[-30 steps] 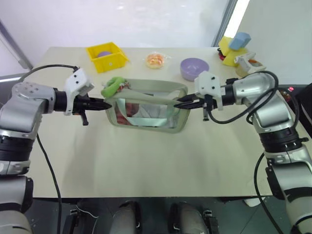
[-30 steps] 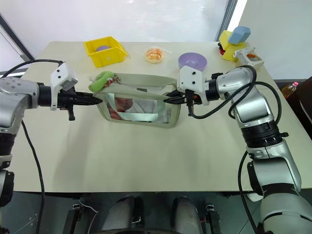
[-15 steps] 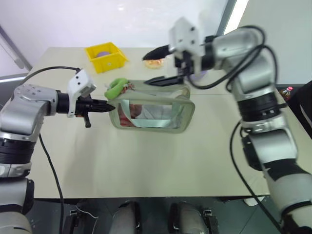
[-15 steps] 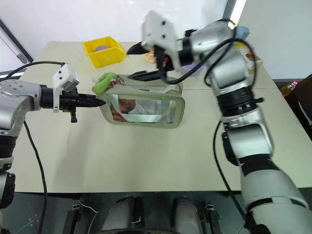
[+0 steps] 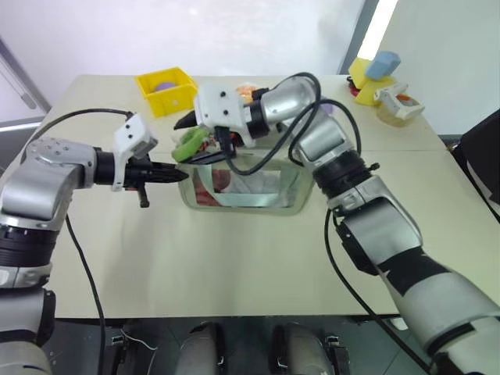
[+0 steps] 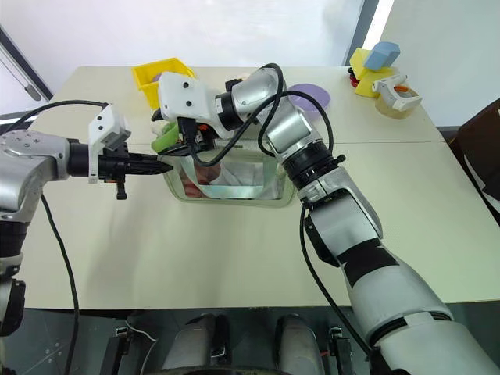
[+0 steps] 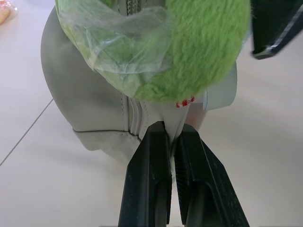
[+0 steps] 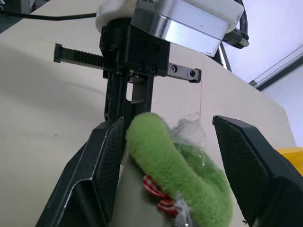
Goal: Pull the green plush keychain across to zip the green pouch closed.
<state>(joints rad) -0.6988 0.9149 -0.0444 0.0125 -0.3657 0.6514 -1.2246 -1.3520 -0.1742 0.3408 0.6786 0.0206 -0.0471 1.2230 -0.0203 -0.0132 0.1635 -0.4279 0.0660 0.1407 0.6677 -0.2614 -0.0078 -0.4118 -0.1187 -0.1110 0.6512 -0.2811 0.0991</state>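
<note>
A: Where did we find the green pouch (image 5: 246,183)?

B: We saw it standing on its long edge near the middle of the table (image 5: 234,266), its clear window facing us. The green plush keychain (image 5: 187,143) sat at the pouch's top corner on the robot's left end.

A: And the left gripper (image 7: 171,142)?

B: We saw its 2 black fingers pressed together on a fold of the pouch's fabric at that same end, just under the keychain and beside the zipper seam. So it was pinched tight on the pouch.

A: What about the right gripper (image 8: 170,142)?

B: We found it reaching across over the top of the pouch, its fingers spread wide with the keychain between them. 1 finger (image 8: 102,161) lay right against the plush; the other stood clear of it. We noted some crinkled clear wrap and a small red-and-white tag on the keychain.

A: Anything else around the pouch?

B: Behind it we saw a yellow bin (image 5: 166,88) and a purple bowl (image 6: 312,95). Further back, past the pouch's right end, stood yellow and blue blocks (image 5: 373,70).
</note>
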